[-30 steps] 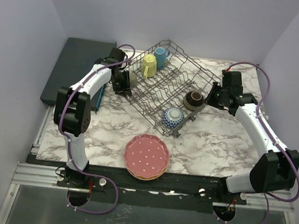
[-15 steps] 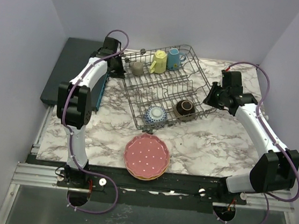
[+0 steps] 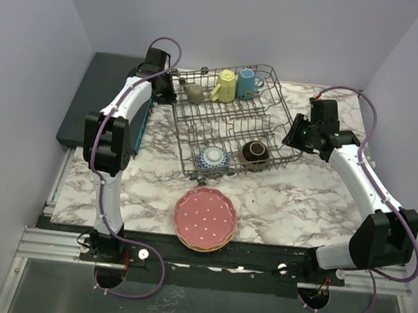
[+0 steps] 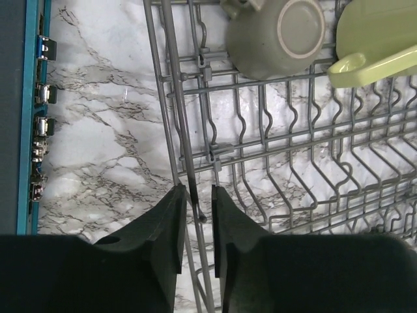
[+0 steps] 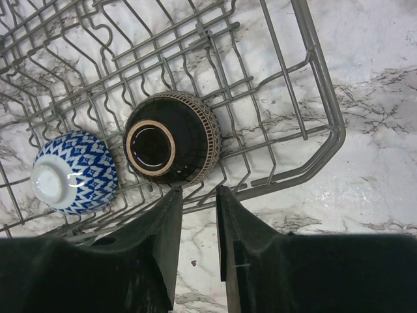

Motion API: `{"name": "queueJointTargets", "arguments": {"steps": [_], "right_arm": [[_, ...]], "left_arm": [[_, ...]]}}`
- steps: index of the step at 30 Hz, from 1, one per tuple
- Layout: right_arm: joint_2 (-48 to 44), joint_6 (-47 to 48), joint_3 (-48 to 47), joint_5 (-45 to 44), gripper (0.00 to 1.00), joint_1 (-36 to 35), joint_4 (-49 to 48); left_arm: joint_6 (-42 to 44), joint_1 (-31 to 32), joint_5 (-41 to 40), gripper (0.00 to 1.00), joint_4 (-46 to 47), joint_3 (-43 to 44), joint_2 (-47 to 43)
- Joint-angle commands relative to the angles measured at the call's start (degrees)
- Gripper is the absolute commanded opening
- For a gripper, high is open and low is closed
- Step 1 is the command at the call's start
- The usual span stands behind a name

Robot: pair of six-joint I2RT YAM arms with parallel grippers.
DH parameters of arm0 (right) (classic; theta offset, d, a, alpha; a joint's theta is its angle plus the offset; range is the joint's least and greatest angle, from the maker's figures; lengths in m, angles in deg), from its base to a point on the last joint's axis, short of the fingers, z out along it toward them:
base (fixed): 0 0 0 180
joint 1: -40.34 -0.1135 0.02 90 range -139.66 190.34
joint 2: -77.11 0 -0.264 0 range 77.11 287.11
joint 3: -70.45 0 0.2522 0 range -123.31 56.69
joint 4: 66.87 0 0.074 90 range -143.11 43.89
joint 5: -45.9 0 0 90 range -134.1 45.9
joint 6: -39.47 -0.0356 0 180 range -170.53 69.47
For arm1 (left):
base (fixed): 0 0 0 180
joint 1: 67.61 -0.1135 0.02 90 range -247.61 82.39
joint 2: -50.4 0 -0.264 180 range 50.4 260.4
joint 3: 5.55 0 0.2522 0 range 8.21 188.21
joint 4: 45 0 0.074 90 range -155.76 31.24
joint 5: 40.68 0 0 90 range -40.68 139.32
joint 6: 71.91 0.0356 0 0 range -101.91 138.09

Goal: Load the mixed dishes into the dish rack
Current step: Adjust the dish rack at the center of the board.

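The grey wire dish rack stands roughly square at the table's middle back. In it are an olive-grey mug, a yellow mug, a blue mug, a blue patterned bowl and a brown bowl. My left gripper is at the rack's left rim. In the left wrist view the gripper straddles the rim wire, slightly open. My right gripper is at the right rim. In the right wrist view it is open beside the brown bowl.
A stack of dotted plates, pink one on top, lies near the front edge between the arm bases. A dark teal slab lies at the back left, its edge close to my left gripper. Walls enclose the table on three sides.
The rack has swung from a diagonal to nearly square. My left gripper moved toward the back with it. Both grippers' jaws have parted off the rim wires.
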Motion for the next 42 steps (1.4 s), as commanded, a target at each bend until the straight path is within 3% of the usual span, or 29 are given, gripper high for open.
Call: {"name": "queueJointTargets", "arguments": {"steps": [1,5,13,27,34,42], "right_arm": [[1.1,0.56,-0.4,0.23,0.34,-0.16,0.55],[1.31,0.49,-0.32,1.03,0.36,-0.16,0.3],[0.46,0.46,-0.19,2.15,0.38,-0.1,0.32],[-2.32,0.3,2.36,4.06,0.39,-0.16,0.24],[-3.9,0.15,4.13,4.18,0.39,-0.16,0.07],[-5.6,-0.18,5.67,4.22,0.39,-0.13,0.28]], "left_arm": [[0.82,-0.4,-0.35,0.33,1.23,1.63,-1.33],[1.65,-0.4,-0.17,0.51,1.23,-0.17,-3.17],[0.81,-0.45,2.32,0.56,0.89,-4.28,-8.53],[-2.88,2.75,7.83,0.56,0.65,-19.65,-17.77],[-3.67,6.11,5.77,0.55,0.61,-25.61,-20.52],[-3.71,7.1,3.42,0.4,1.26,-29.06,-21.69]]}}
